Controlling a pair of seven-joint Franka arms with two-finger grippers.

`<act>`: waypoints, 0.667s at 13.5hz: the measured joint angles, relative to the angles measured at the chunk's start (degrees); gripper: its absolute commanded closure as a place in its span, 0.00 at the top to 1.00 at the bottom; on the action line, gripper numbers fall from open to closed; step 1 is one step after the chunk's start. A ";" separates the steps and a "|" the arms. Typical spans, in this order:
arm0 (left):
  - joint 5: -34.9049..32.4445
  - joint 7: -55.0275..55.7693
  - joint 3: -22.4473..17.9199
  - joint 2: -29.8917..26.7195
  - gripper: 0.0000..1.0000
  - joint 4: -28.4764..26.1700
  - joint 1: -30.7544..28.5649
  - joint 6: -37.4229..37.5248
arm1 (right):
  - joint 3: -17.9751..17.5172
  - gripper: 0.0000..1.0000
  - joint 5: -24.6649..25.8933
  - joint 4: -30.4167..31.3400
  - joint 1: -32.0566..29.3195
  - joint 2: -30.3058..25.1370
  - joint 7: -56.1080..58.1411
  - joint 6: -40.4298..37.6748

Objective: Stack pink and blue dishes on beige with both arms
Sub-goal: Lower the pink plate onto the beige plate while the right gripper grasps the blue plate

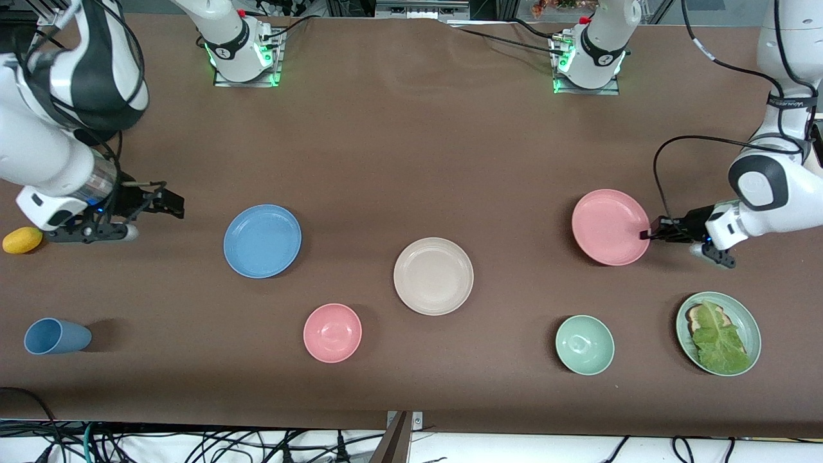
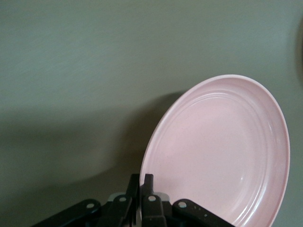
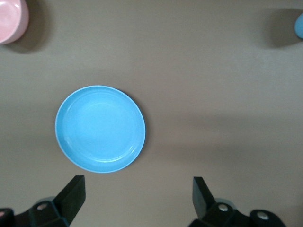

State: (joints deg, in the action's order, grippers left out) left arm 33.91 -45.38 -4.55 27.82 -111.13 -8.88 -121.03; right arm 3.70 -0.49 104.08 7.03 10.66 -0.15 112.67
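Your left claw (image 1: 645, 235) pinches the matte pink plate (image 1: 609, 226) by its rim, tilted off the desk (image 1: 411, 141). Your right claw (image 1: 172, 204) gapes wide beside the blue plate (image 1: 262, 241). Bare desk rings the beige plate (image 1: 433, 276) between them.

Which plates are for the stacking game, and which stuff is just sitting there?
For the job: pink plate, blue plate, beige plate.

Just lying about: pink bowl, green bowl, blue cup, green plate with lettuce, yellow lemon.

Pink plate (image 1: 609, 226), blue plate (image 1: 262, 241), beige plate (image 1: 433, 276).
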 measured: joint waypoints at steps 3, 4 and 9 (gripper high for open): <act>4.12 9.78 1.98 -0.03 0.00 3.42 8.19 -0.20 | 0.00 1.00 -0.01 5.13 0.00 1.20 0.00 7.45; 5.22 13.59 2.22 0.03 0.00 4.58 11.80 -1.32 | 0.00 1.00 -0.01 6.97 0.00 1.78 0.00 10.54; 5.59 29.11 2.43 2.95 0.00 9.26 25.87 -11.28 | -0.58 1.00 -0.02 10.39 0.13 8.59 -0.12 23.62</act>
State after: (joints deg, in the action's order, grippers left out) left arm 39.51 -16.27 -2.12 30.77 -101.87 16.98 -132.31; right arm 3.12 -0.51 114.47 7.16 19.25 -0.26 136.29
